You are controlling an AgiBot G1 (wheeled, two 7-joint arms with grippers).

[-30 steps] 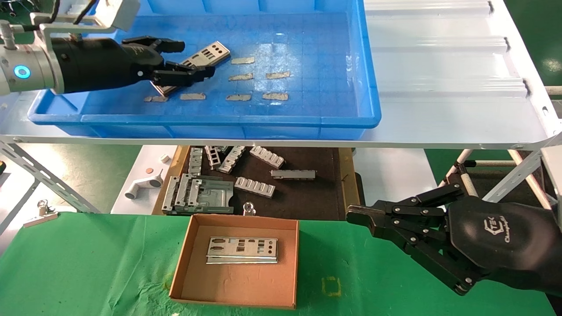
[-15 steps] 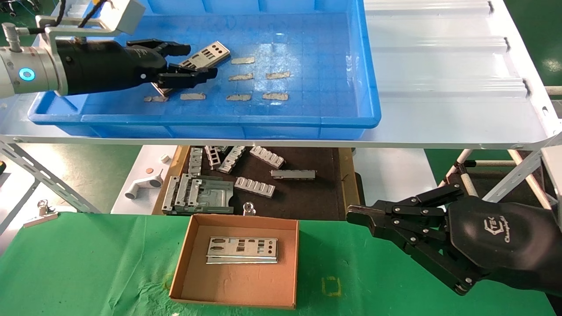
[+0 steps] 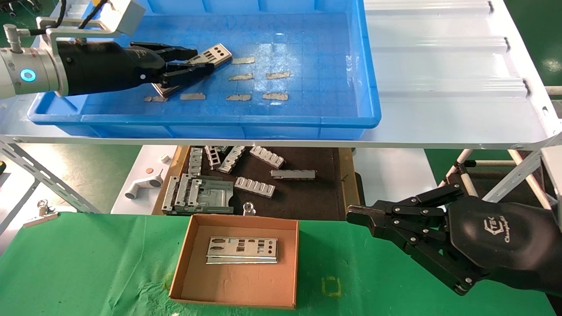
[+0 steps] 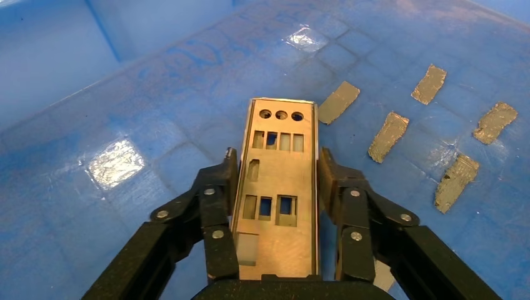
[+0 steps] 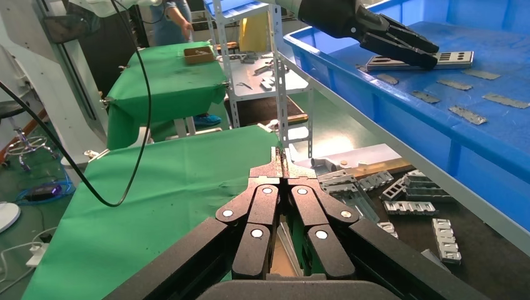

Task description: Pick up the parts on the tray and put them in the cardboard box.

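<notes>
Nearest us, our right gripper (image 3: 358,216) rests parked over the green cloth, its black fingers pressed together on nothing. Just left of it sits the small, shallow brown cardboard box (image 3: 193,281), already holding punched silver-grey metal plates (image 3: 242,250) stacked flat. Farther back, inside the large bright-blue plastic tray (image 3: 307,118), our left gripper (image 3: 199,61) has its fingers (image 4: 215,187) against both long edges of another thin perforated silver plate (image 4: 276,181), apparently gripping it. We judge we are at the pick-up step; next we must lift it clear of the rim and carry it near, to the box. Only tan tape strips (image 3: 275,95) and, it seems, another silver plate under the held one otherwise lie in the tray.
</notes>
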